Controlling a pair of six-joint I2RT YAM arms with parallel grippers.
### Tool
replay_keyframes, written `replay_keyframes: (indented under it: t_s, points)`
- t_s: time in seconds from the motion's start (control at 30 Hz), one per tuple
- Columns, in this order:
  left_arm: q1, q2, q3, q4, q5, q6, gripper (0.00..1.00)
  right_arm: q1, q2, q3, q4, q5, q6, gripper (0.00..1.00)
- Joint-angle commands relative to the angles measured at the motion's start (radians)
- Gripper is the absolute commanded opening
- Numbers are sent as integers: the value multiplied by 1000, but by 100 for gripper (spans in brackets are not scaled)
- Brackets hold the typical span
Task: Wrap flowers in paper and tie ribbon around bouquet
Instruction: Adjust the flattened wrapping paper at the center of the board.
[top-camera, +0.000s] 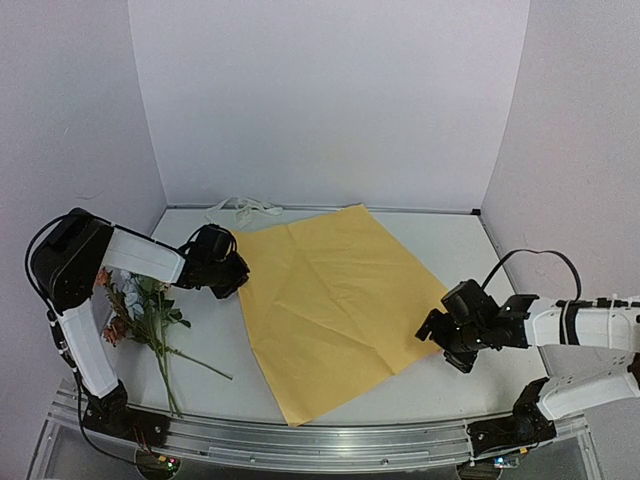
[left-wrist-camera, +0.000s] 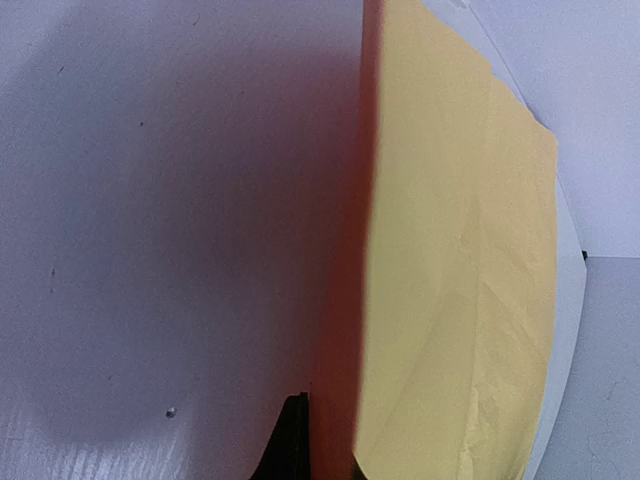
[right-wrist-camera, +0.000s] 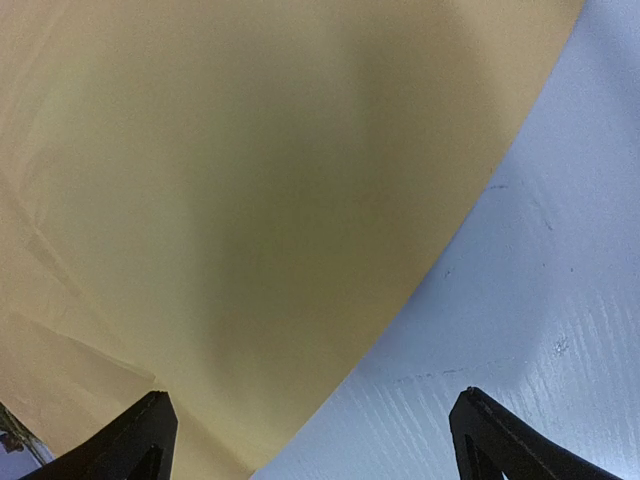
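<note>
The paper (top-camera: 330, 300) lies yellow face up mid-table (top-camera: 450, 240). The left gripper (top-camera: 232, 275) is pinched on its left edge, apparently to fold it. The right gripper (top-camera: 435, 330) hangs spread over the right edge. The flowers (top-camera: 140, 310) lie by the left edge.

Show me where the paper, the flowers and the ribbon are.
the paper (top-camera: 330, 300), top external view, centre of yellow face
the flowers (top-camera: 148, 312), top external view, leafy stems
the ribbon (top-camera: 243, 208), top external view, bunched loops
</note>
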Motion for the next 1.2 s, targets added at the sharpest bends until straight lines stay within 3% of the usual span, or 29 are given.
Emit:
replay_keyframes:
  t_s: [0.0,0.2,0.37,0.53,0.83,1.07,1.17]
  points:
    - [-21,-67,-18,13,-35,-50,0,75,-44,-90,170,52,168,98]
    - [-39,-90,-42,11,-25,-31,0,153,-95,-257,429,149,312,95]
    - [-46,-100,-69,21,-12,-24,0,165,-80,-318,585,206,311,79]
    - [-47,-108,-81,16,10,-18,0,174,-35,-336,653,226,320,70]
    - [-54,-137,-75,-23,86,18,1,172,-91,-311,619,307,252,41]
    - [-56,-183,-60,-76,145,50,2,151,-102,-208,494,317,145,2]
    - [-68,-210,-72,-92,176,61,1,109,-90,-139,415,284,58,0]
